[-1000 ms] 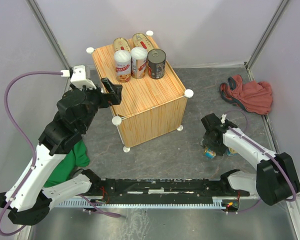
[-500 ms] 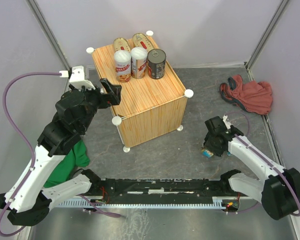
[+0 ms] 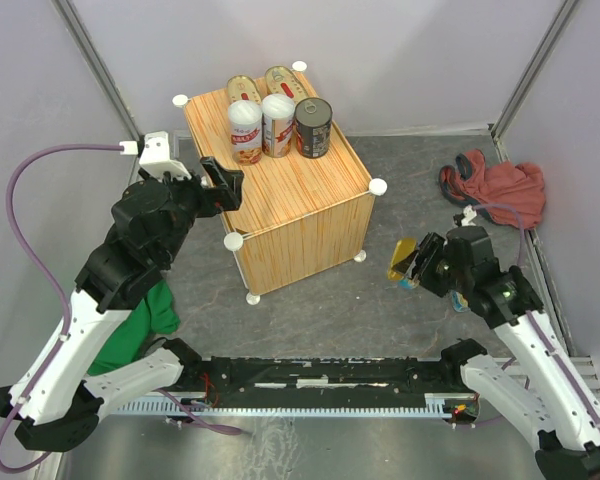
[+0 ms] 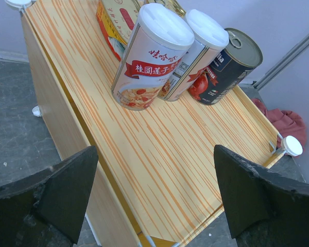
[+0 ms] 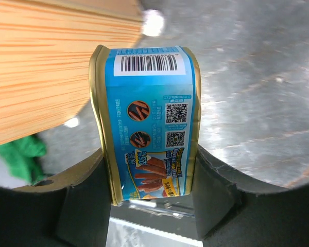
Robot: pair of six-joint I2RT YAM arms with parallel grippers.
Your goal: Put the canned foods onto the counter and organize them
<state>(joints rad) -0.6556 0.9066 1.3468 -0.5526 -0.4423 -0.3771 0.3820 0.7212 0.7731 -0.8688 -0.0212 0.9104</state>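
Right wrist view: blue-sided tin (image 5: 147, 123), clenched in right claw (image 3: 423, 262), held off the floor (image 3: 380, 310) beside the desk (image 3: 310, 210). Rigid, slick metal, probably light; hold by flat sides. Empty left claw (image 3: 223, 182) spread wide.

Oval tins (image 4: 109, 23) half hidden behind the tall cans (image 4: 149, 56), cut by the top edge; green cloth (image 3: 160, 310) partly under the left arm (image 3: 130, 250)

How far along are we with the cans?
Done: five cans stand on the counter, two oval tins behind, two white-lidded cans and a dark can in front. In hand: the right hand grips a blue-sided rectangular can, lifted off the floor. To do: placing it; the left hand is open and empty. I can spot another loose can.
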